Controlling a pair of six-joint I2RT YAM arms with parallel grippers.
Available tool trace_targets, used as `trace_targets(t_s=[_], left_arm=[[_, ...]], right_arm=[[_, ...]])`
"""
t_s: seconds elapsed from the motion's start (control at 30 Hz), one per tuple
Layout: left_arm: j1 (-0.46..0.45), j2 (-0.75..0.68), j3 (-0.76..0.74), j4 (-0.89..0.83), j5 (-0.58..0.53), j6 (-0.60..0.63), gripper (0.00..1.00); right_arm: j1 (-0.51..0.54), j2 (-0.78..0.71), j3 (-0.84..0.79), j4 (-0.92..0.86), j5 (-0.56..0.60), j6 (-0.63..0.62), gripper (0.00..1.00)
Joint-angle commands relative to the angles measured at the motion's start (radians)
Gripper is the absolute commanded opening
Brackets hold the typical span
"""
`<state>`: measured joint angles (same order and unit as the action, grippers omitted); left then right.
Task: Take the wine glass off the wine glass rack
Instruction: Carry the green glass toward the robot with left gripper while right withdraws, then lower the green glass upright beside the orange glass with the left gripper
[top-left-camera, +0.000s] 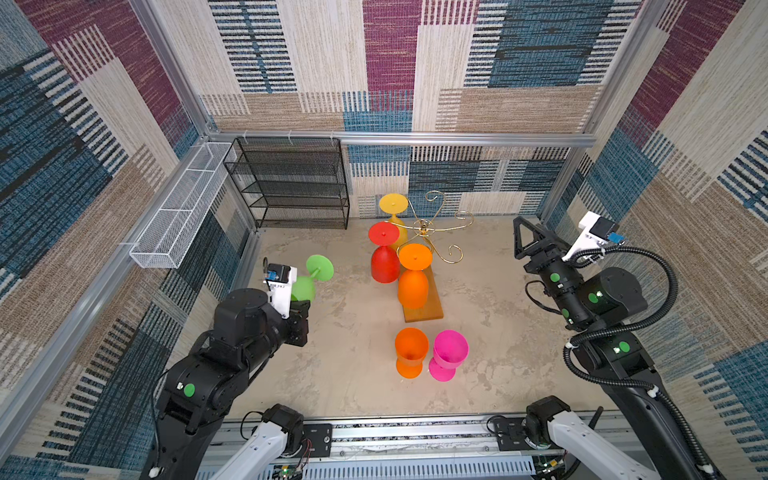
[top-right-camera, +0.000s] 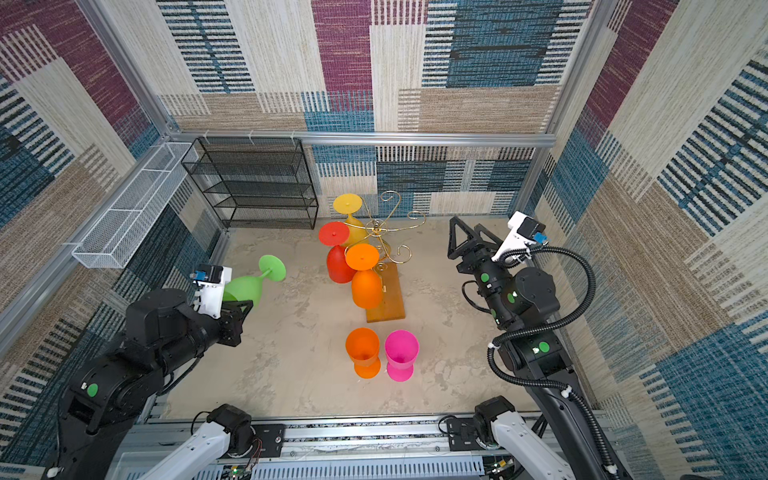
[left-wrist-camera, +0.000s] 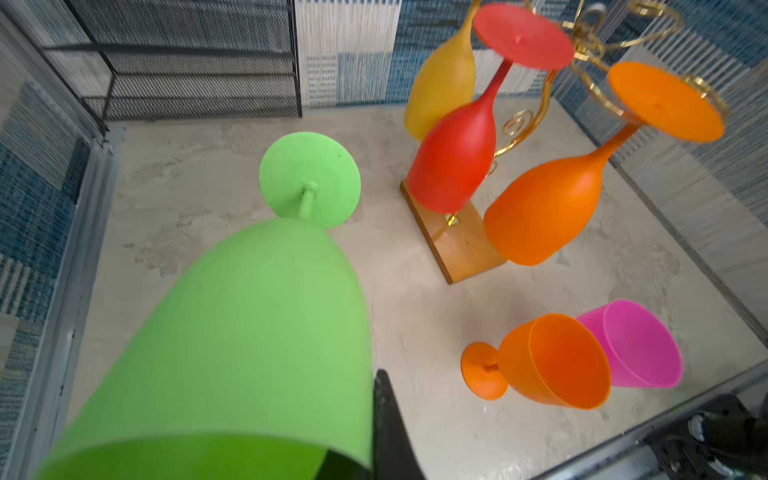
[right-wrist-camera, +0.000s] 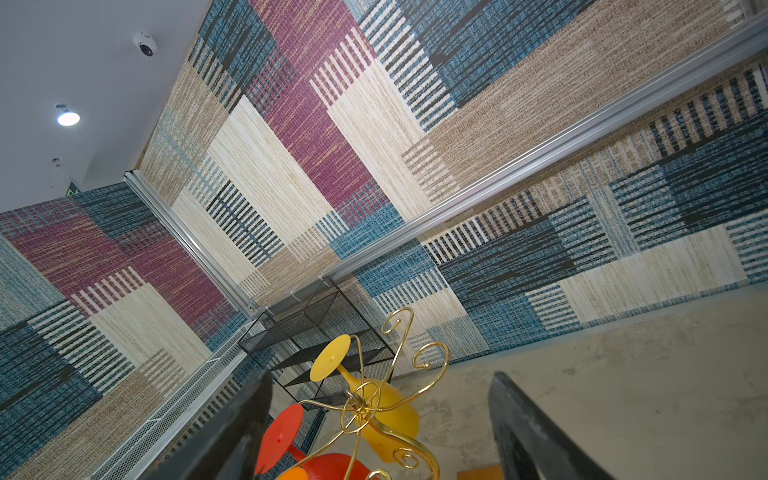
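Green glass (top-left-camera: 303, 288) is off the rack (top-left-camera: 428, 227) and out to its left, bowl clamped in the left gripper (top-left-camera: 301, 308), long axis tipped low with the foot pointing away from the claw. Right of the rack, the right gripper (top-right-camera: 471, 237) hangs wide open, empty. Red glass (top-left-camera: 384, 266), orange glass (top-left-camera: 412, 291) and yellow glass (top-left-camera: 394, 205) hang on the rack. In front of it stand the orange cup (top-left-camera: 410, 347) and pink cup (top-left-camera: 450, 351), and I'd say set-down needs to avoid them.
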<state>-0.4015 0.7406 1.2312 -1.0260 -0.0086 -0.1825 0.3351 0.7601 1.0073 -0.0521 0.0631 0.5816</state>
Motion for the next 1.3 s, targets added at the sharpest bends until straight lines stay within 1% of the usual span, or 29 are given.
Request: trace_targets(t_s=[0.0,0.07,0.1,0.23,0.37,0.47,0.63,0.9,1.07,1.27], left_arm=[[-0.005,0.042,-0.024,-0.114,0.099,0.011,0.0],[-0.022,0.076,-0.039,-0.15,0.117,0.011,0.0],[-0.042,0.095,-0.043,-0.163,0.108,0.009,0.0],[-0.164,0.168,-0.026,-0.203,0.071,-0.007,0.0],[-0.309,0.262,-0.013,-0.23,0.018,-0.037,0.0],[-0.379,0.32,0.0,-0.243,-0.006,-0.052,0.0],[-0.442,0.407,0.002,-0.269,-0.02,-0.059,0.0],[-0.571,0.531,0.006,-0.276,-0.038,-0.08,0.0],[-0.612,0.585,0.025,-0.287,-0.039,-0.086,0.0],[-0.63,0.624,0.035,-0.287,-0.037,-0.081,0.0]], right_arm=[[0.001,0.01,0.011,-0.01,0.008,-0.008,0.83],[0.001,0.022,0.016,-0.014,0.002,-0.008,0.83],[0.001,0.029,0.019,-0.015,-0.003,-0.008,0.83],[0.001,0.056,0.028,-0.018,-0.023,-0.005,0.83],[0.001,0.079,0.041,-0.023,-0.044,-0.004,0.83],[0.001,0.085,0.044,-0.028,-0.048,-0.006,0.83],[0.001,0.082,0.031,-0.029,-0.047,-0.008,0.83],[0.001,0.085,0.036,-0.03,-0.062,-0.016,0.83],[0.001,0.082,0.03,-0.033,-0.063,-0.017,0.83],[0.001,0.074,0.028,-0.031,-0.075,-0.019,0.83]])
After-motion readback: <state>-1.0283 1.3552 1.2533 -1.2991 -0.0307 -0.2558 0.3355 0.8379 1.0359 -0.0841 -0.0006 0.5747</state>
